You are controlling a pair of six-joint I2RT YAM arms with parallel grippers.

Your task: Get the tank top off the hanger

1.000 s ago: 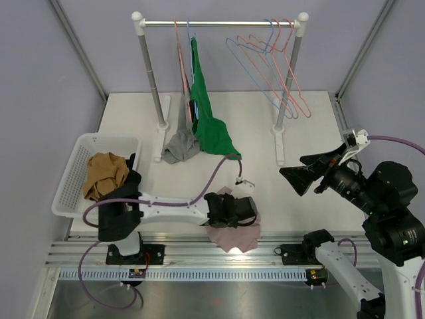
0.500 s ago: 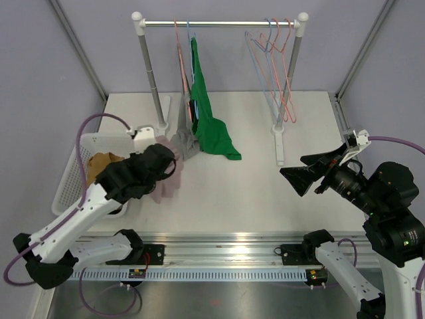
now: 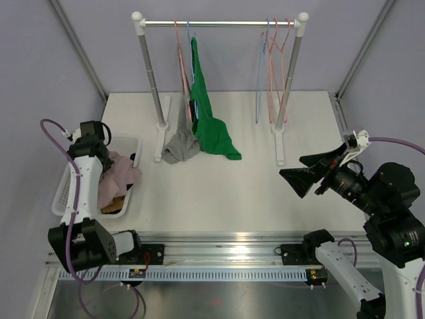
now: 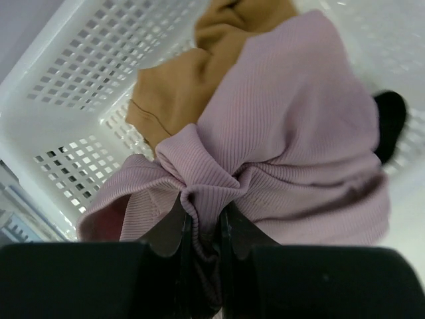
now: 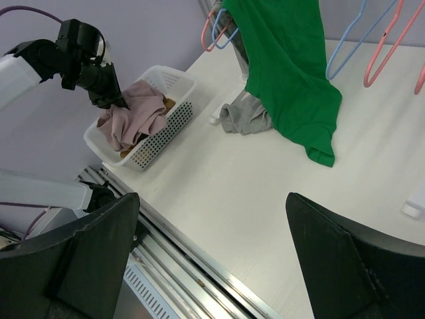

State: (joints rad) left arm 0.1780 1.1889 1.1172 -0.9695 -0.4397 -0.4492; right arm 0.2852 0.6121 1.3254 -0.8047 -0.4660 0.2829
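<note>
Clearly the main work is behind us: the pink tank top (image 4: 299, 133) is off any hanger and bunched over the white basket (image 4: 80, 73) at the left edge of the surface (image 3: 252, 193). The left end effector (image 4: 202, 226) is pinching a gathered fold of the ribbed fabric between its 2 fingers, directly above the basket. The rest of the garment sags down onto a tan garment (image 4: 199, 60) already lying inside. A dark item shows at the basket's far side, too hidden to name.

The right end effector (image 3: 299, 169) hovers spread wide over the right side of the surface, holding nothing and well apart from the clothes.

On the rack (image 3: 219, 24), the empty hangers (image 3: 271, 73) sit at the right end. A green garment (image 3: 207, 119) and a grey garment (image 3: 180, 143) hang near the left post, their hems resting on the surface.

We judge the removal itself done. What seems left is for the left fingers to part so the top drops fully into the basket. Whether the green and grey pieces also count, we cannot tell.
</note>
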